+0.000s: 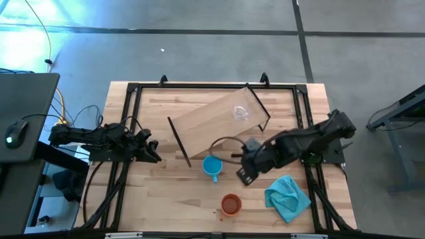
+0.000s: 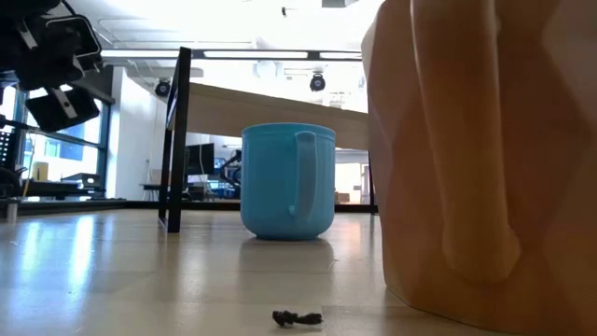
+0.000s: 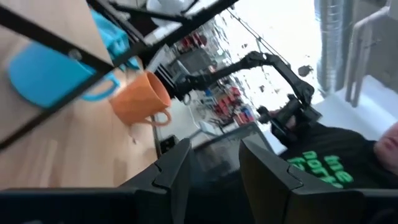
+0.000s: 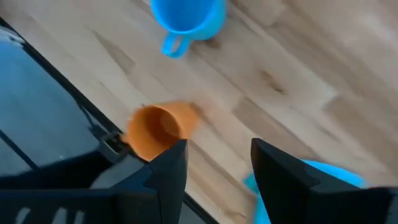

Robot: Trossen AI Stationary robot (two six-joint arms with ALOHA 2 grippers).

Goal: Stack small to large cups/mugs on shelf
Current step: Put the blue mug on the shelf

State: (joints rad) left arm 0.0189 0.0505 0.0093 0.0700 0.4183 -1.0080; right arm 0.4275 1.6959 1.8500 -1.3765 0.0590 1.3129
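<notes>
The light-wood shelf (image 1: 212, 123) lies slantwise mid-table on its black end frames. The small clear cup (image 1: 240, 113) stands on the board near its right end. The blue mug (image 1: 212, 166) stands upright on the table in front of the shelf, and also shows in the low view (image 2: 287, 182). The orange-brown mug (image 1: 230, 204) stands nearer the near edge. My right gripper (image 1: 244, 169) hovers just right of the blue mug, open (image 4: 217, 168) and empty. My left gripper (image 1: 154, 151) waits at the table's left, open (image 3: 214, 168).
A crumpled teal cloth (image 1: 287, 196) lies near the table's right near corner, beside the right arm. Black frame rails (image 1: 133, 89) run along the table's edges. A side desk with a mouse (image 1: 16, 129) stands left of the table. A person (image 3: 329, 155) shows beyond the table.
</notes>
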